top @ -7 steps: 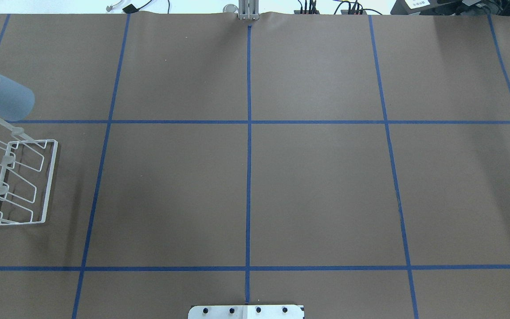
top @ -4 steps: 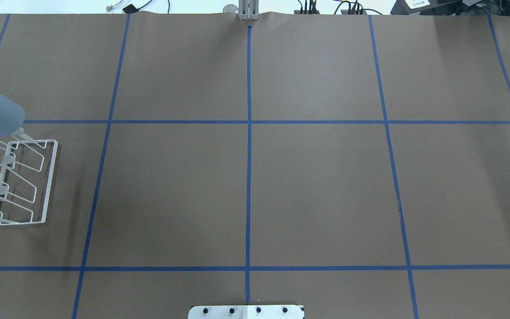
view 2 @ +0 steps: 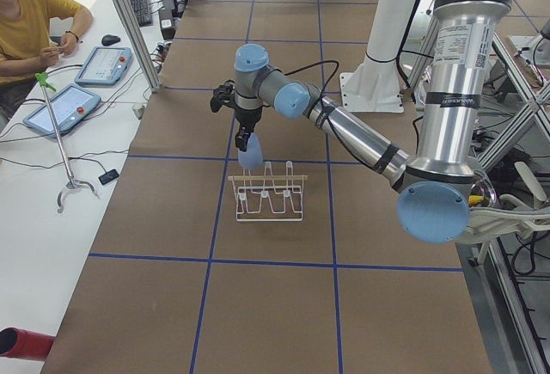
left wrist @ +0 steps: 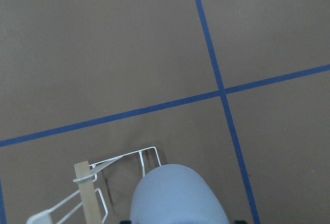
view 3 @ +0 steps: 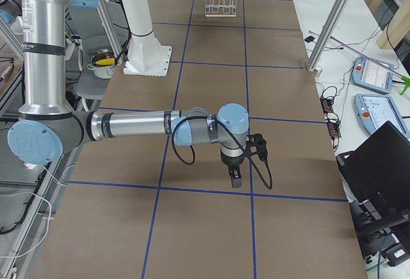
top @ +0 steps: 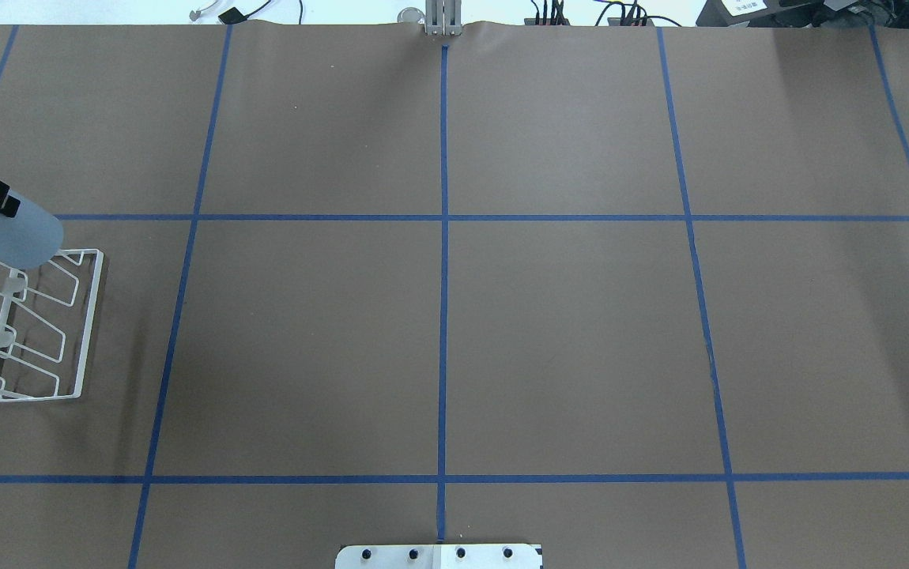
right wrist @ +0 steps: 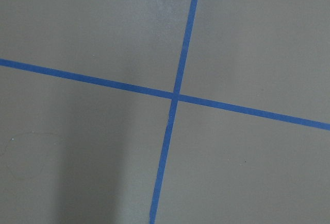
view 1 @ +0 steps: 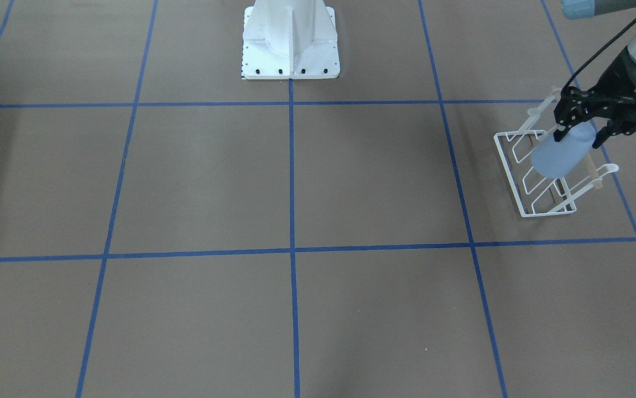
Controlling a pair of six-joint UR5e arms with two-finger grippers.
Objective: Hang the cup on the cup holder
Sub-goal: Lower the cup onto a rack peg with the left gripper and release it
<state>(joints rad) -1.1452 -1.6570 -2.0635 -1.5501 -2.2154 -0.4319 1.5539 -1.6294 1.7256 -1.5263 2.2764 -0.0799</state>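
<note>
My left gripper (view 1: pixel 579 128) is shut on the pale blue cup (view 1: pixel 560 153) and holds it nearly upright over the far end of the white wire cup holder (view 1: pixel 509 174). The cup covers the prongs at that end; I cannot tell whether it touches them. In the overhead view the cup (top: pixel 10 233) sits at the left edge above the cup holder (top: pixel 88 320). The left wrist view shows the cup's rounded end (left wrist: pixel 178 195) beside the wooden rod (left wrist: pixel 88 195). My right gripper (view 3: pixel 236 177) hangs low over bare table; I cannot tell if it is open.
The cup holder stands close to the table's left edge. The robot's white base plate (view 1: pixel 290 38) is at the near middle. Blue tape lines cross the brown table. An operator (view 2: pixel 34 13) sits beyond the far edge with tablets.
My left gripper has carried the cup nearer to me and down, from beyond the cup holder's far end to over its end prongs. The cup holder has not moved.
</note>
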